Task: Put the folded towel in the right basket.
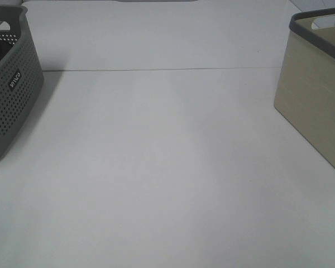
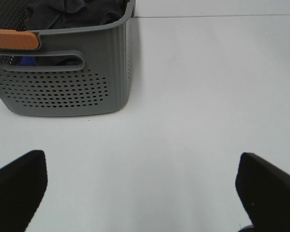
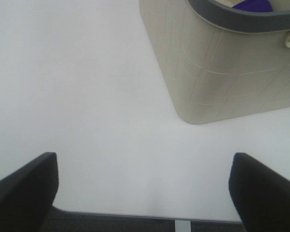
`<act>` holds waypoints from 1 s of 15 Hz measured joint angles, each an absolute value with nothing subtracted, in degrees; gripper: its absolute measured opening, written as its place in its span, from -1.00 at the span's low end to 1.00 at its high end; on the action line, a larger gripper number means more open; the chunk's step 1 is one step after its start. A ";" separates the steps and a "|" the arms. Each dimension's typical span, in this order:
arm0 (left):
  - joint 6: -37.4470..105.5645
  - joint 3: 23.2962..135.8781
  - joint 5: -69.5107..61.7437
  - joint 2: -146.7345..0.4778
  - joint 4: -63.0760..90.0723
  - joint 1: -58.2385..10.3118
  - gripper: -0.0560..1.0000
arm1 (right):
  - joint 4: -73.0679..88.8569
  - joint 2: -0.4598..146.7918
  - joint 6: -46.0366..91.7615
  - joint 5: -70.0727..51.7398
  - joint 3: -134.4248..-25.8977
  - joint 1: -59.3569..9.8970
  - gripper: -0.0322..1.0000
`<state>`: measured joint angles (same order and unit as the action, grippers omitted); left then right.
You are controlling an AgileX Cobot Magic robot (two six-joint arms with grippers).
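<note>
The right basket (image 1: 315, 84) is beige with a dark grey rim and stands at the table's right edge. In the right wrist view it (image 3: 222, 67) holds a purple cloth (image 3: 253, 6), only partly in view; I cannot tell whether it is folded. My right gripper (image 3: 145, 193) is open and empty, over bare table short of this basket. My left gripper (image 2: 142, 193) is open and empty, over bare table short of the grey basket (image 2: 67, 82). Neither gripper shows in the exterior high view.
The grey perforated basket (image 1: 8, 89) stands at the left edge and holds dark grey cloths (image 2: 72, 12), with an orange handle (image 2: 14, 38) on its rim. The white table (image 1: 167, 167) lies between the baskets, with its edge (image 3: 135, 215) under my right gripper.
</note>
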<state>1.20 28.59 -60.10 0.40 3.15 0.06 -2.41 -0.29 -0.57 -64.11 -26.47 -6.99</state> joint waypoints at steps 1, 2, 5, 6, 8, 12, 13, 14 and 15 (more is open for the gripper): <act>1.20 28.59 -60.10 0.40 3.15 0.06 0.98 | -1.83 -0.29 -0.46 -64.00 -26.30 -6.99 0.84; 1.20 28.59 -60.10 0.40 3.15 0.06 0.98 | -0.34 -0.29 0.52 -63.54 -26.18 -6.99 0.84; 1.20 28.59 -60.10 0.40 3.15 0.06 0.98 | 2.58 -0.29 2.46 -63.37 -26.18 -6.99 0.84; 1.20 28.59 -60.10 0.40 3.15 0.06 0.98 | 3.04 -0.29 2.75 -63.37 -26.18 -6.99 0.84; 1.20 28.59 -60.10 0.40 3.15 0.06 0.98 | 3.50 -0.29 2.86 -63.31 -26.18 -6.99 0.84; 1.20 28.59 -60.10 0.40 3.15 0.06 0.98 | 3.50 -0.29 2.86 -63.31 -26.18 -6.99 0.84; 1.20 28.59 -60.10 0.40 3.15 0.06 0.98 | 3.50 -0.29 2.92 -63.31 -26.18 -6.99 0.84; 1.20 28.59 -60.10 0.40 3.15 0.06 0.98 | 3.55 -0.29 2.92 -63.31 -26.18 -6.99 0.84; 1.20 28.59 -60.10 0.40 3.15 0.06 0.98 | 3.55 -0.29 2.92 -63.31 -26.18 -6.99 0.84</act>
